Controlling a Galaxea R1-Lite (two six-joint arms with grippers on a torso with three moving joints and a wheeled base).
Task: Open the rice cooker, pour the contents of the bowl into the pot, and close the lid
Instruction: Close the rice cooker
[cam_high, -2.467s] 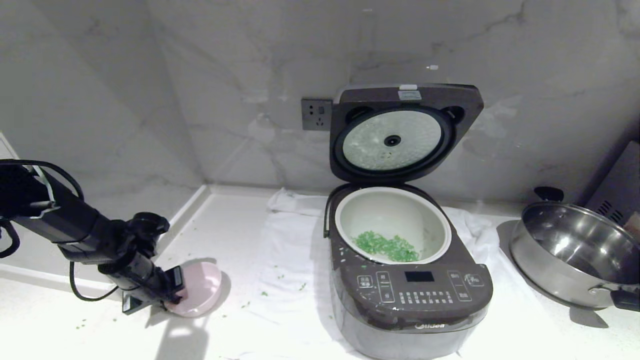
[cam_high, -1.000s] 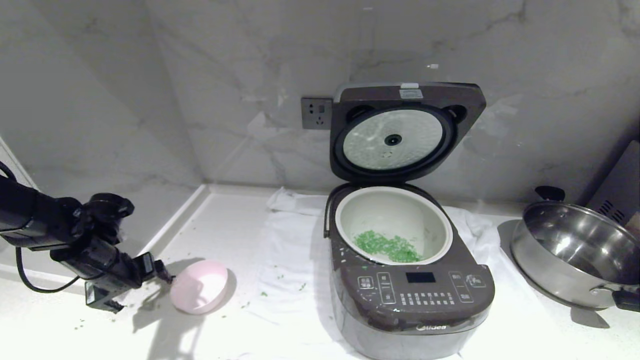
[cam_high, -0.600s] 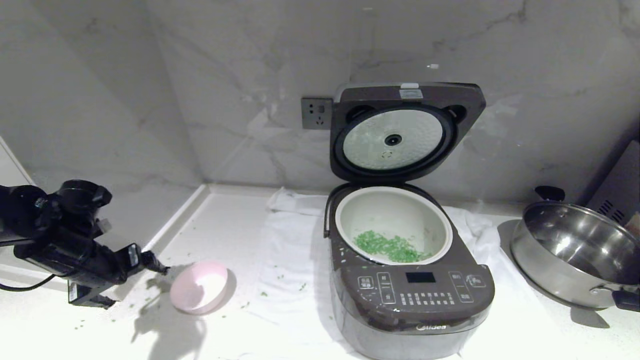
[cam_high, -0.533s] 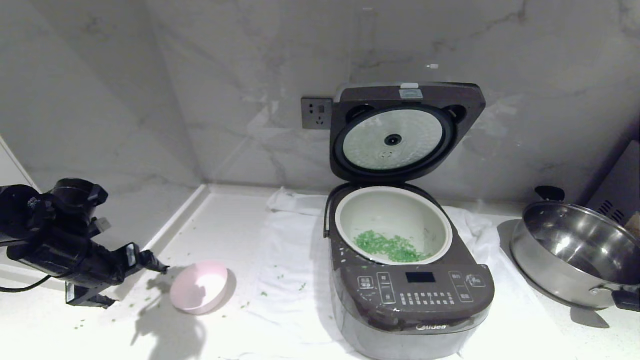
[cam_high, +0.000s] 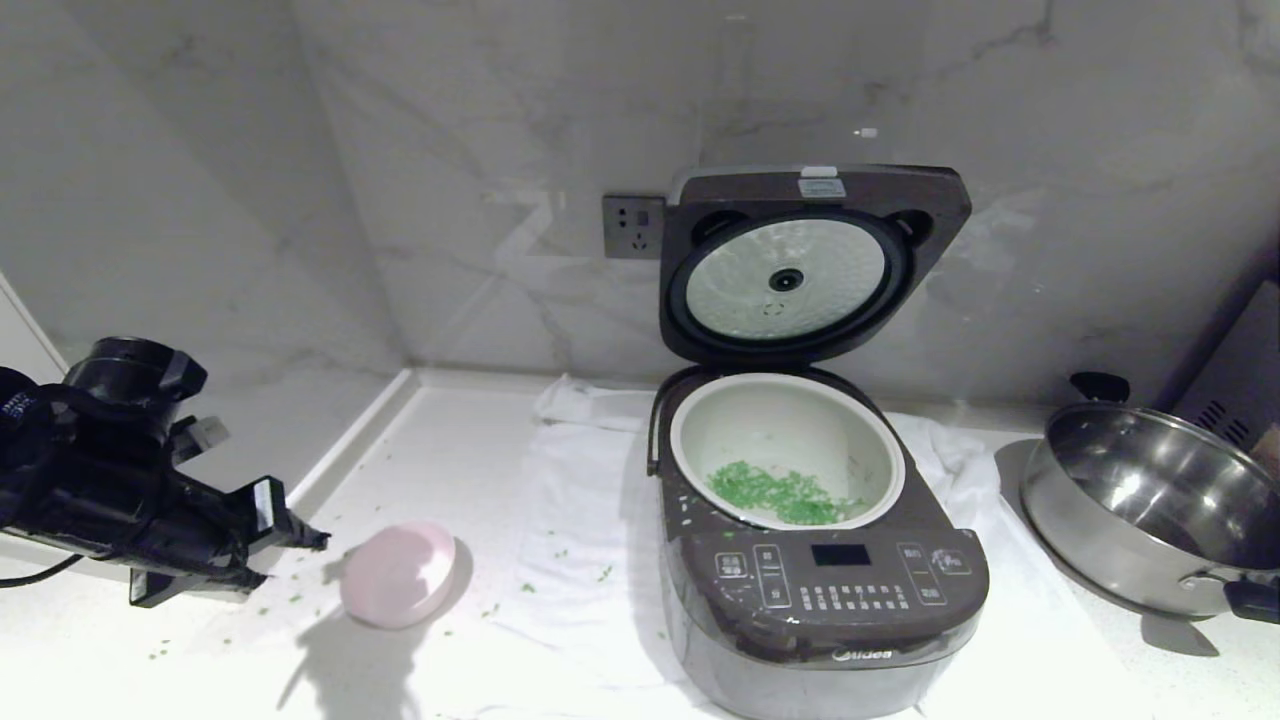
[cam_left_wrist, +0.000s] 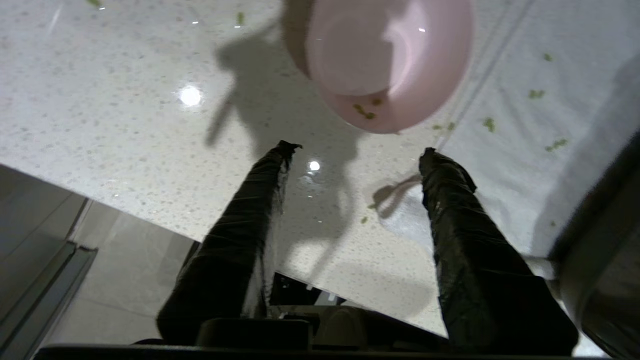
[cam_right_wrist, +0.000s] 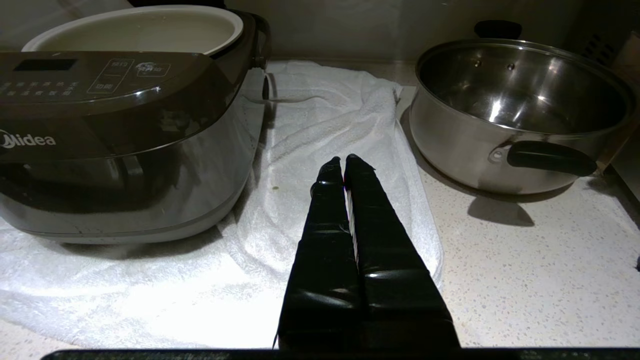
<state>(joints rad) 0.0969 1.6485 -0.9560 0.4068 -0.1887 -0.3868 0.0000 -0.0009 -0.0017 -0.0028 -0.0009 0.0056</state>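
The dark brown rice cooker (cam_high: 820, 600) stands on a white towel with its lid (cam_high: 810, 260) upright and open. Green contents (cam_high: 775, 492) lie in the pale pot (cam_high: 690, 440). The pink bowl (cam_high: 398, 575) rests on the counter left of the cooker, with only a few green bits left inside it (cam_left_wrist: 390, 60). My left gripper (cam_high: 290, 560) hovers just left of the bowl, apart from it, open with nothing between its fingers (cam_left_wrist: 361, 150). My right gripper (cam_right_wrist: 345, 160) is shut and empty, well above the towel beside the cooker (cam_right_wrist: 125, 125).
A shiny steel pan (cam_high: 1140, 500) with black handles sits right of the cooker, a grey oven box (cam_high: 1240, 370) behind it. Loose green bits (cam_high: 290, 600) are scattered on the counter and towel (cam_high: 580, 500). A wall socket (cam_high: 633, 228) is behind.
My left gripper has let go of the bowl's rim and lifted well up. The bowl stays on the counter. Nothing else has moved.
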